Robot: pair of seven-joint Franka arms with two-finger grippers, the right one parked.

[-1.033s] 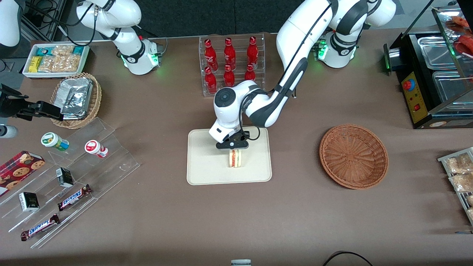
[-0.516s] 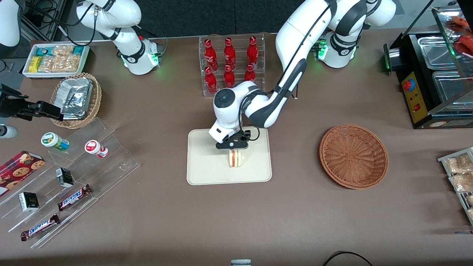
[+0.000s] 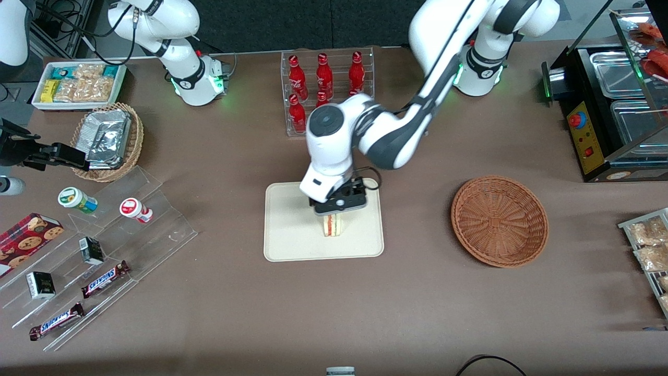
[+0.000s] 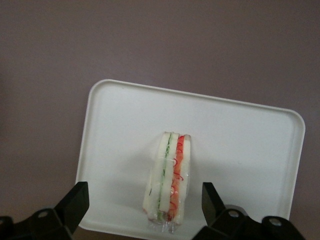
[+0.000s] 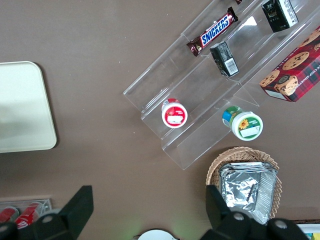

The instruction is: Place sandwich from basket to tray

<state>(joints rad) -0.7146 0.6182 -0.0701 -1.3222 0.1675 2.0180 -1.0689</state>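
Pretty much done here, I think. The sandwich (image 4: 169, 182) is standing on its edge on the tray (image 3: 292, 245), around the middle, and the basket (image 3: 499, 220) off to my left on the tabletop has nothing in it. My claw (image 4: 145, 202) hangs right above the sandwich with both fingers spread wide, well clear of the bread on either side, so I'm gripping nothing. All that's left, as far as I can judge, is backing my arm out without knocking it over.
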